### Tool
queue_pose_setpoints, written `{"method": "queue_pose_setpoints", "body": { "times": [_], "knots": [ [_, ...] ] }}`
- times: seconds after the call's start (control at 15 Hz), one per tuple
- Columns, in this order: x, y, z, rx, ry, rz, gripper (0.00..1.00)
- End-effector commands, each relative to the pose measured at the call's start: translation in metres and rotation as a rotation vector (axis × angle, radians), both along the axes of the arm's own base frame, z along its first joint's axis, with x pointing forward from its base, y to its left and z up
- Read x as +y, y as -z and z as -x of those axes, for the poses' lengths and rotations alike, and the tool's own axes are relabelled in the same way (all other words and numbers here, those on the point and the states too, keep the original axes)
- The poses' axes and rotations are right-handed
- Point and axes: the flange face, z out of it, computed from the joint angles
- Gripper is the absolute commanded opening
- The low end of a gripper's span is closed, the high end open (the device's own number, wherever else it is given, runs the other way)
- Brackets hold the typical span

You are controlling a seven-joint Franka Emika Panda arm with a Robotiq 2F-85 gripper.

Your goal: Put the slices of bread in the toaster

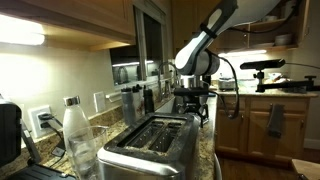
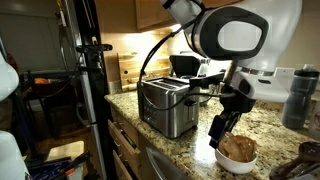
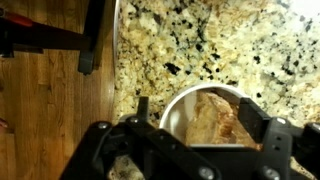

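Observation:
The slices of bread are tan with darker crust and lie stacked in a white bowl on the speckled granite counter. My gripper is lowered into the bowl, open, one finger on the left of the bread and one on the right. In an exterior view the gripper points down at the bowl near the counter's front edge. The brushed-steel toaster stands to the left of the bowl, its two dark slots empty.
A clear bottle with a silver cap stands beside the toaster. A dark bottle is at the counter's far right. The counter edge drops to wooden floor, where a black stand rises.

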Motion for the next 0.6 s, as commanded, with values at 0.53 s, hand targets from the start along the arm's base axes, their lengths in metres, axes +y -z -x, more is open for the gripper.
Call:
{"method": "queue_pose_setpoints", "body": {
  "times": [0.53],
  "knots": [
    [-0.0025,-0.0041,-0.0017,-0.001,0.018,0.021,0.69]
  ]
}}
